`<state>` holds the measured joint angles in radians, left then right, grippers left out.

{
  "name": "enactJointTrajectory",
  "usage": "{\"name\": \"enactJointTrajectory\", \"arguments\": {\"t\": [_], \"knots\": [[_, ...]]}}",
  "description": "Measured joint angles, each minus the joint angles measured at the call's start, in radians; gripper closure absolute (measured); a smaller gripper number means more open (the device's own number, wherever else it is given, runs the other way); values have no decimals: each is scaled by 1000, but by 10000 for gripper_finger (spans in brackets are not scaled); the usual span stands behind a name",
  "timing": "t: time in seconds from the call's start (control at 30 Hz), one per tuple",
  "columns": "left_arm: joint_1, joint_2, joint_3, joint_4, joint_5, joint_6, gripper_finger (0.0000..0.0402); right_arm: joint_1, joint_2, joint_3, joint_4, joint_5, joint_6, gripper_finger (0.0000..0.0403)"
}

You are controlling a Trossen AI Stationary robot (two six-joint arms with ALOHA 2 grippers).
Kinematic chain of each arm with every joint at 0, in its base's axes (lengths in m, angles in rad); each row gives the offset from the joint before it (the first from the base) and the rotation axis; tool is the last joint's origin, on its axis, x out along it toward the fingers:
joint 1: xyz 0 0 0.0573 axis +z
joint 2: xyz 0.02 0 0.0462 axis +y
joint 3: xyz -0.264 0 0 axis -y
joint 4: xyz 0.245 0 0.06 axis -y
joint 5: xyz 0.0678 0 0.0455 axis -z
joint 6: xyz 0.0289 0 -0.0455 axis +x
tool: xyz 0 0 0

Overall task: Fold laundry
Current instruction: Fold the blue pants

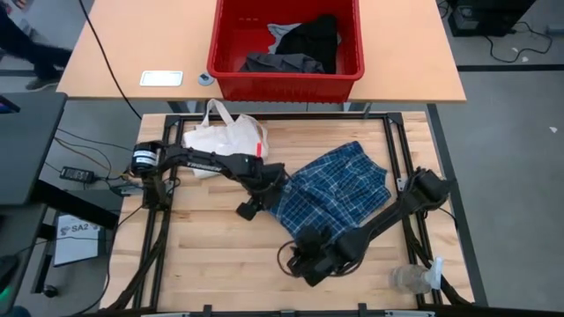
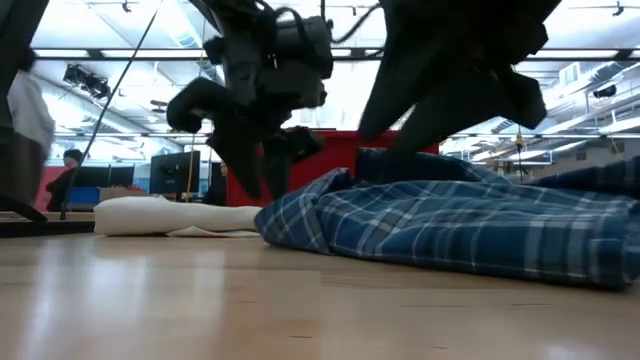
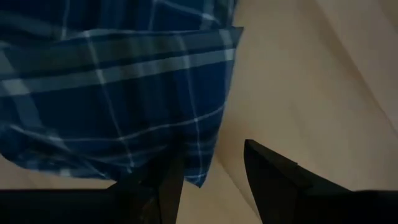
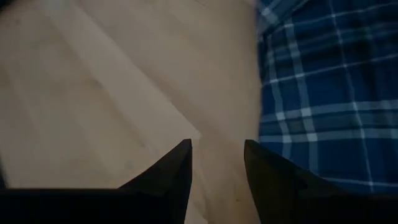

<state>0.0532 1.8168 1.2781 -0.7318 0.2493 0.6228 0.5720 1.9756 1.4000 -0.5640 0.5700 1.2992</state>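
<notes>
L gripper (image 3: 211,180) jaws apart, low mid-table; R gripper (image 4: 217,168) jaws apart, front.

Two dark, matte arms were seen, the left arm (image 1: 207,163) marked with white lettering and capped by a silver-ringed base joint, the right arm (image 1: 388,216) blocky and black, fingers (image 4: 273,180) tapered to dark wedges

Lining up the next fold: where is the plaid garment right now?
In the high view the plaid garment lies right of the table's centre, between the left gripper and the right gripper, below the red bin.
</notes>
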Motion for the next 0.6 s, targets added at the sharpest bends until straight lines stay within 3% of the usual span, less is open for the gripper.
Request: {"name": "enactJointTrajectory", "arguments": {"t": [0.27, 0.4, 0.6], "knots": [[-23, -18, 1, 59, -61, -3, 231, 24, 52, 106, -260, 14, 159, 249], [-23, -63, 26, 12, -107, 17, 231, 24, 52, 101, -311, -36, 284, 249], [11, -152, 36, 53, -109, 19, 230, 23, 52, 109, -306, -44, 267, 249]]}}
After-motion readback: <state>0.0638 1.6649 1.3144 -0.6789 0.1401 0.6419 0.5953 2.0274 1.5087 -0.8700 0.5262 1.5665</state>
